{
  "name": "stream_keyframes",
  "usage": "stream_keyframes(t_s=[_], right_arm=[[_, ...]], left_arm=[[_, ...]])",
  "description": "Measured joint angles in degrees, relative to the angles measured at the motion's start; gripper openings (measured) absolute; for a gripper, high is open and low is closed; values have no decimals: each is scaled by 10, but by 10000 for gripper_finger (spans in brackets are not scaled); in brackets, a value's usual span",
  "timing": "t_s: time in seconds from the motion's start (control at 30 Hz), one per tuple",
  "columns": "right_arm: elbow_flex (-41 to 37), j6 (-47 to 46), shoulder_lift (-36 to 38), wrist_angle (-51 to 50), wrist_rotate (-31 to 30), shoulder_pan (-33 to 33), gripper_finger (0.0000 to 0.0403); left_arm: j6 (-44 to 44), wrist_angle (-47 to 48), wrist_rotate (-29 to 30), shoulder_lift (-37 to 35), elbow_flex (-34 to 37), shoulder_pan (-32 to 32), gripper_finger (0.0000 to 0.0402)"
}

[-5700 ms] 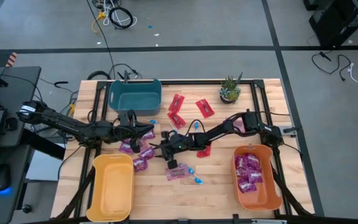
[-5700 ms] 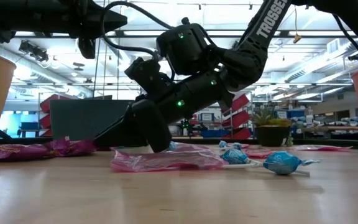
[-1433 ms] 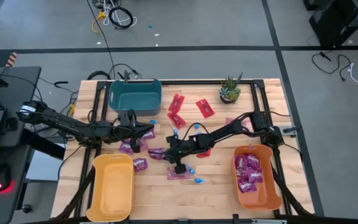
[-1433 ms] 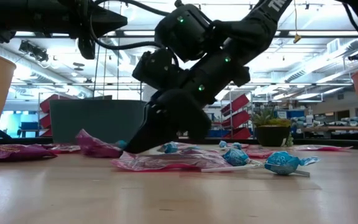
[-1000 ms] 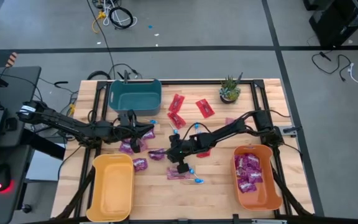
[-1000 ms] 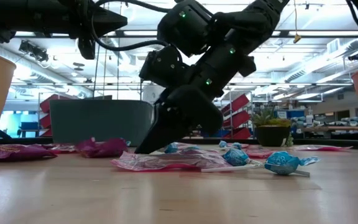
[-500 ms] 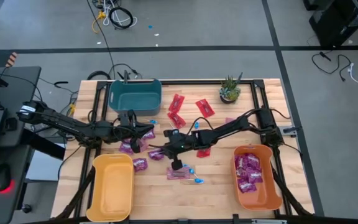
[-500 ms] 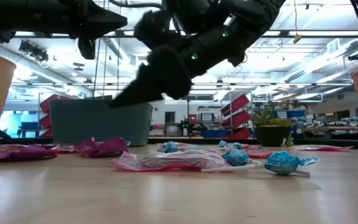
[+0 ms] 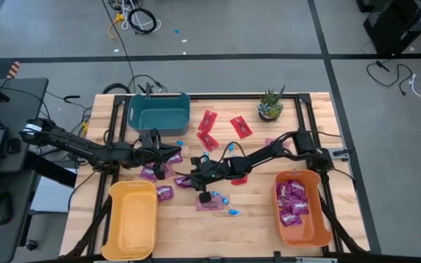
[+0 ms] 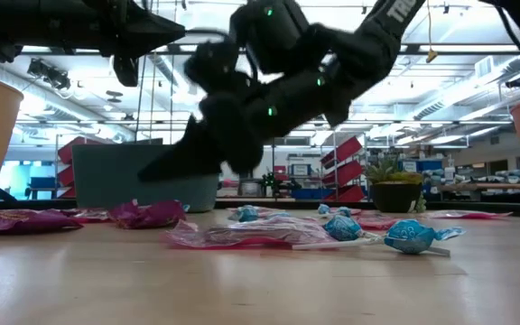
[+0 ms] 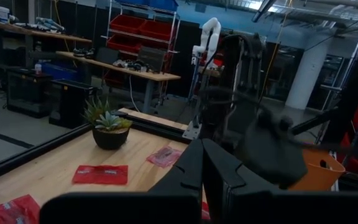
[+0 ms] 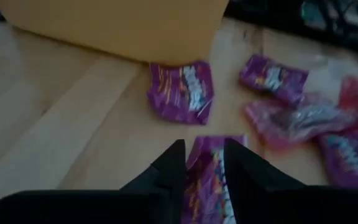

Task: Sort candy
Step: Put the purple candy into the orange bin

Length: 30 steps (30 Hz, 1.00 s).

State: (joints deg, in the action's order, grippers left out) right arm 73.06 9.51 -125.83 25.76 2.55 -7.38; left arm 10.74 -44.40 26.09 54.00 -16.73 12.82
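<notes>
Purple packets lie flat on the table's left middle: one [image 9: 182, 181] under my right gripper [image 9: 187, 178], others [image 9: 149, 173] [image 9: 165, 193] nearby. The right wrist view shows that packet [image 12: 207, 173] between and below my open fingers, and the gripper [image 12: 201, 157] hangs above it. In the low view the gripper [image 10: 154, 168] is clear of the table, over a crumpled purple packet [image 10: 148, 214]. Red packets [image 9: 208, 121] [image 9: 240, 126] lie farther back. Blue lollipops [image 9: 229, 199] and a pink packet [image 9: 210, 205] lie near the middle. My left gripper [image 9: 163, 155] [image 11: 202, 158] waits shut above the left packets.
A yellow bin [image 9: 112, 219] stands at the near left, and an orange bin [image 9: 314, 219] holding purple packets at the near right. A teal bin [image 9: 158, 98] sits at the far left, a potted plant [image 9: 270, 104] at the far middle. Bare wood lies between the near bins.
My right gripper has lifted off the table beside the pink packet and moved a little sideways. A purple packet has shifted toward the table's middle; the other packets and the lollipops have stayed where they were.
</notes>
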Motion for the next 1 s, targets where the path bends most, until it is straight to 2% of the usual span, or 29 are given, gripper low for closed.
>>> stream_keyframes(t_s=[0.43, 0.63, 0.77, 1.0], right_arm=[[1, -59, -6, -41, -9, 0, 168], [1, -74, -6, -66, -19, 0, 187], [1, -76, -6, -66, -25, 1, 180], [2, -79, -27, -54, -17, 6, 130]], left_arm=[[2, 4, 0, 0, 0, 0, 6], [2, 4, 0, 0, 0, 0, 6], [2, 4, 0, 0, 0, 0, 6], [2, 3, 0, 0, 0, 0, 6]])
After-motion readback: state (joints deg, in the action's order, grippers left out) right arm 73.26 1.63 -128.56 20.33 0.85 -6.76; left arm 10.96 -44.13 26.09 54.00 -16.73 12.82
